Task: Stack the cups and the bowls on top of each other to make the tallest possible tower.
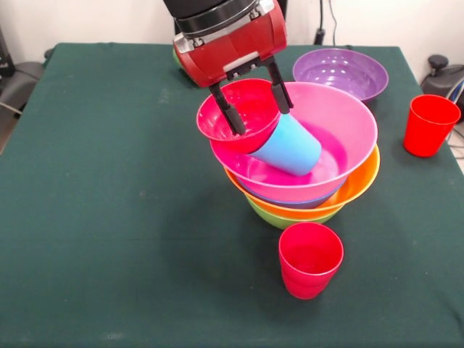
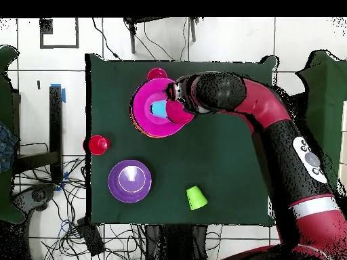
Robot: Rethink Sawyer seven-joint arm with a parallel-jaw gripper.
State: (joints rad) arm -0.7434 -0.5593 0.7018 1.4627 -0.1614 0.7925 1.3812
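Note:
The tower stands mid-table: a lime green bowl (image 1: 275, 217) at the bottom, then the orange bowl (image 1: 359, 187), a blue bowl (image 1: 319, 204), and the wide pink bowl (image 1: 341, 116) on top. A sky blue cup (image 1: 290, 147) lies tilted inside the pink bowl. The small red bowl (image 1: 250, 101) rests tilted on the pink bowl's left rim. My gripper (image 1: 261, 120) is over it with fingers apart, one inside the red bowl, the other outside its right rim by the blue cup. From overhead, the gripper (image 2: 177, 105) is on the pink bowl's (image 2: 146, 122) right side.
A purple bowl (image 1: 341, 72) sits at the back right, also seen overhead (image 2: 129, 180). One red cup (image 1: 429, 125) stands at the right edge, another (image 1: 310, 259) in front of the tower. A lime green cup (image 2: 196, 197) lies on its side near the robot's side.

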